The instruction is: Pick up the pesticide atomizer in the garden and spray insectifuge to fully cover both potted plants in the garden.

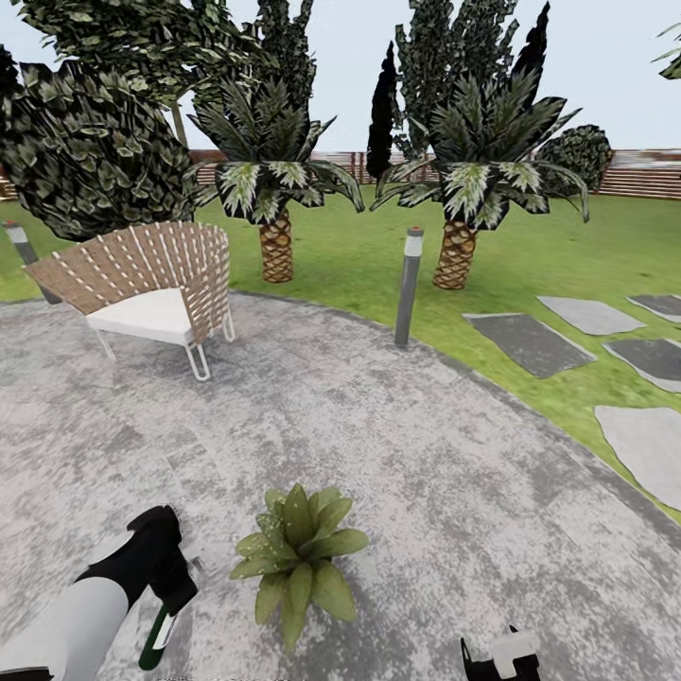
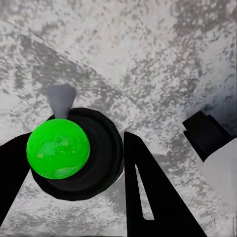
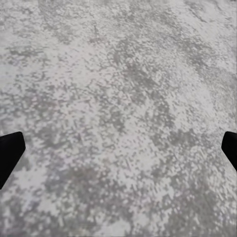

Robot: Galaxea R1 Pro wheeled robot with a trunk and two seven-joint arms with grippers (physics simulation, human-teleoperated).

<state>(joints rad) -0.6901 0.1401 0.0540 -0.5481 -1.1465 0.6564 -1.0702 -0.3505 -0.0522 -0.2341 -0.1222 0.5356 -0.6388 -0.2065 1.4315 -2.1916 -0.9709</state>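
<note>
Left claw (image 1: 165,591): pinching the spray bottle (image 1: 156,638), hung low just left of the near plant (image 1: 298,558) (spraying range).
Right claw (image 3: 118,148): spread, idle above the patio (image 1: 426,454).

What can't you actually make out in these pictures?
- Pesticide atomizer: its trigger head is hidden inside the left end effector in the head view.
- Potted plant: its pot is covered by its own leaves.
- Right end effector: cut off by the head view's bottom edge.
</note>
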